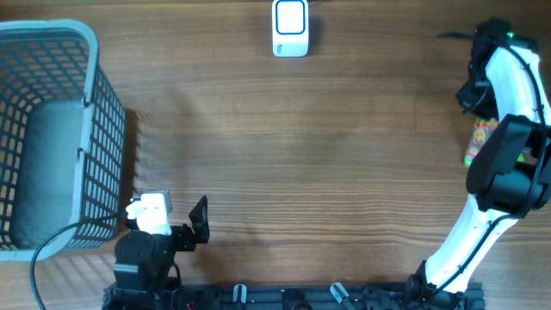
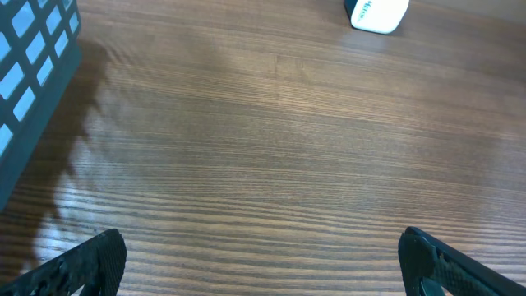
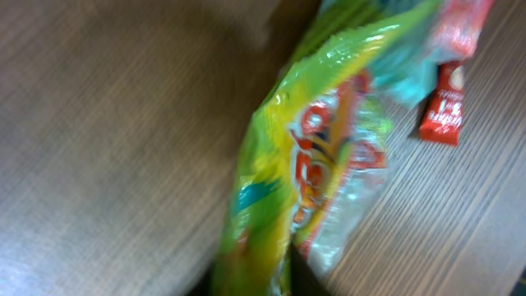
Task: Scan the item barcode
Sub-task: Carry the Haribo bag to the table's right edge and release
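Note:
The item is a crinkly green and yellow snack bag with red print. It lies at the table's right edge, partly under my right arm. My right gripper holds the bag's near end between its dark fingertips, and the view is blurred. The white scanner with a blue window stands at the far middle of the table, also in the left wrist view. My left gripper hangs wide open over bare wood near the front left, holding nothing.
A grey-blue mesh basket fills the left side, and its wall shows in the left wrist view. A small red sachet lies beside the bag. A black cable runs by the basket's near corner.

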Controlling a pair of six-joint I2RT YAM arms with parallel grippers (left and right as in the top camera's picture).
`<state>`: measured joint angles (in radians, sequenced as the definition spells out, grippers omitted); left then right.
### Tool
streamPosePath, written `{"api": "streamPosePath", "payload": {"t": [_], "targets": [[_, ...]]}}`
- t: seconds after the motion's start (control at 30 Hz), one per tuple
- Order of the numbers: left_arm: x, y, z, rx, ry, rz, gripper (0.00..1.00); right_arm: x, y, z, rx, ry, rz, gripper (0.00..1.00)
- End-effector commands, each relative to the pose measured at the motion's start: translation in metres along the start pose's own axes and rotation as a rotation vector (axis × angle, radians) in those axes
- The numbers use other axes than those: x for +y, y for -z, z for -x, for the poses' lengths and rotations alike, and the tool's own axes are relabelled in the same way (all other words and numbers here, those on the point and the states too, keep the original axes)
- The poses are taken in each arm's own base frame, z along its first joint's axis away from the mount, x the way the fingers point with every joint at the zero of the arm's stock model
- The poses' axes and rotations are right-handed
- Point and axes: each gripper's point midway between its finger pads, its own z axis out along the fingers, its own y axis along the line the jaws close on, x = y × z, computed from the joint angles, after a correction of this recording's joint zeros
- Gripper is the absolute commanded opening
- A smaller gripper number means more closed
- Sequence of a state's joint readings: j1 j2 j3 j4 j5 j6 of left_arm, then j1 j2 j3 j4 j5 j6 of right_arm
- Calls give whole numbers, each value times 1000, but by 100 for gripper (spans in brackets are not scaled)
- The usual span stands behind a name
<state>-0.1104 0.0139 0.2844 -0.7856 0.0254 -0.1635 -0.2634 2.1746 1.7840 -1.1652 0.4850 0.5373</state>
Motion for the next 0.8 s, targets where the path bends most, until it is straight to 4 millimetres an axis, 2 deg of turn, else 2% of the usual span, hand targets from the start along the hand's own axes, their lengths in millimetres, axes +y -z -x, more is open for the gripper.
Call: {"api": "streamPosePath", "payload": {"t": [0.0, 0.07, 0.13, 0.2, 0.23, 0.27, 0.33, 0.37, 0.4, 0.5, 0.6, 0.67, 0.77], "targets": [[-2, 0, 0, -2, 2, -14, 100, -1, 22, 7, -2, 23, 62, 97], [-2, 0, 0, -3, 3, -14, 100, -5, 62, 15, -29, 10, 154, 100], [-2, 0, 0, -3, 2, -14, 100, -8, 117, 18, -86, 45, 295, 100], [-2, 0, 0, -3, 2, -14, 100, -11, 174, 9, -158, 71, 456, 100], [-2, 0, -1, -2, 3, -14, 100, -19, 211, 0, -215, 78, 543, 100], [-2, 0, 0, -3, 2, -14, 100, -30, 242, -10, -272, 77, 602, 100], [-2, 0, 0, -3, 3, -14, 100, -56, 288, -28, -376, 71, 676, 100], [-2, 0, 0, -3, 3, -14, 100, -77, 316, -44, -442, 54, 723, 100], [-2, 0, 0, -3, 2, -14, 100, -97, 336, -55, -500, 28, 758, 100], [-2, 0, 0, -2, 2, -14, 100, -142, 373, -81, -635, -20, 824, 99], [-2, 0, 0, -3, 3, -14, 100, -181, 398, -109, -747, -61, 878, 100], [-2, 0, 0, -3, 3, -13, 100, -198, 406, -123, -793, -78, 899, 100], [-2, 0, 0, -3, 3, -14, 100, -215, 411, -135, -838, -100, 900, 100]]}}
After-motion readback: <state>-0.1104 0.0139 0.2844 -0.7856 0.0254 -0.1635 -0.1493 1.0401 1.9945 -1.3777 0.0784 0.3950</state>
